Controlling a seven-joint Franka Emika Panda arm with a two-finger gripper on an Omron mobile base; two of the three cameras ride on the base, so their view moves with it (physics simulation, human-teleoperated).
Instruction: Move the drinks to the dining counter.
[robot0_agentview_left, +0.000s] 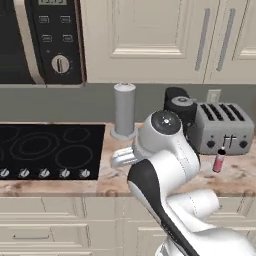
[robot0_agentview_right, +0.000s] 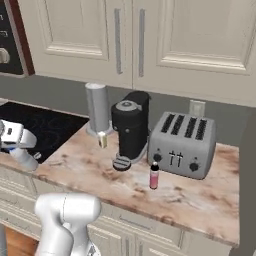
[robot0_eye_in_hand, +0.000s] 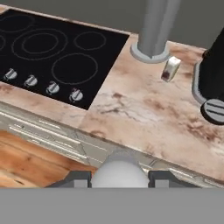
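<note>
Pink bottle (robot0_agentview_right: 154, 176) w/ dark cap stands upright on marbled counter (robot0_agentview_right: 200, 200), just in front of grey toaster (robot0_agentview_right: 183, 145), near its front face. Left base view shows same bottle (robot0_agentview_left: 219, 160) at toaster's (robot0_agentview_left: 222, 128) lower front, right of arm (robot0_agentview_left: 165, 170).

Second small bottle (robot0_agentview_right: 102, 139), whitish, stands upright just in front of grey paper towel roll (robot0_agentview_right: 97, 107), left of black coffee maker (robot0_agentview_right: 131, 127). Hand view shows it (robot0_eye_in_hand: 170, 68) tilted in frame, just beside roll's round base (robot0_eye_in_hand: 151, 54), w/ coffee maker (robot0_eye_in_hand: 212, 78) at right edge. Cap colour not readable.

Black cooktop (robot0_agentview_left: 47, 147) w/ row of knobs sits left on same counter; also in hand view (robot0_eye_in_hand: 57, 52). Microwave (robot0_agentview_left: 42, 37) hangs above cooktop. Pale cabinets (robot0_agentview_right: 150, 40) above counter.

Gripper (robot0_eye_in_hand: 120, 175): fingertips sit at bottom of hand view, largely cut by frame edge; a pale rounded shape lies between them. Jaws are open. Hand camera looks over counter's front edge, well apart from both bottles.
</note>
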